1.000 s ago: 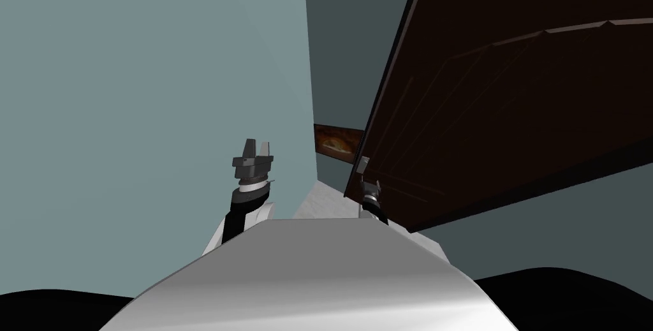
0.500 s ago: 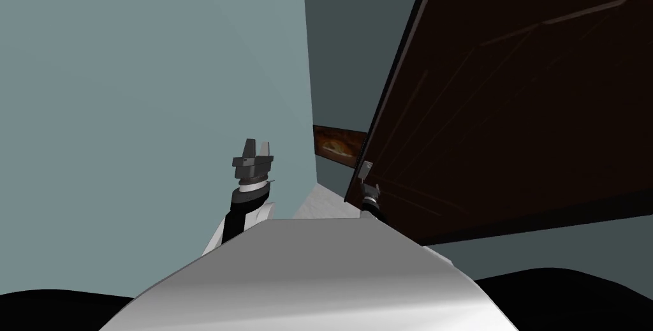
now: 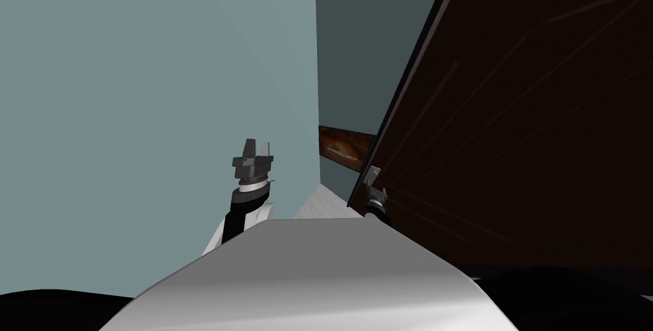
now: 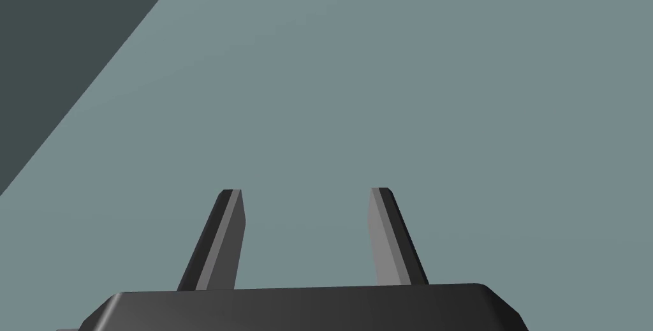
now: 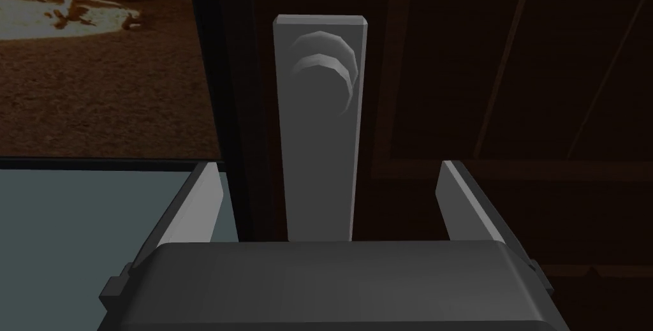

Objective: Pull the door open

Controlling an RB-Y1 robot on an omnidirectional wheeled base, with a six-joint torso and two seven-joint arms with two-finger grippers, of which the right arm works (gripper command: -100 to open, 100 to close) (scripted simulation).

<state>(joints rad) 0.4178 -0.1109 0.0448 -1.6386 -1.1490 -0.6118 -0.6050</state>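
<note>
Your right gripper (image 5: pixel 326 164) is at the door (image 3: pixel 529 123), right by the door's handle (image 5: pixel 319 129). Its two fingers (image 5: pixel 203 203) stand wide apart. The handle is between them. There is a gap on each side, so the fingers do not touch it. The gripper holds nothing.

The handle is a long, light grey plate with a round bump near its far end. It sits on the door's face, close to the door's edge.

The door is big and dark brown, with thin lines across it. In the head view you see it leaning across the right side, and the small right gripper (image 3: pixel 373 183) is at its edge, where the handle (image 3: pixel 371 173) is.

Just past the door's edge you can see part of a brown picture (image 3: pixel 344 145) on a darker wall. A strip of pale floor (image 3: pixel 322 205) runs below the door's edge.

Your left gripper (image 3: pixel 257 148) is well apart from the door, on the other side of the pale floor. It points up. Its fingers (image 4: pixel 231 238) are spread apart too, with nothing between them.
</note>
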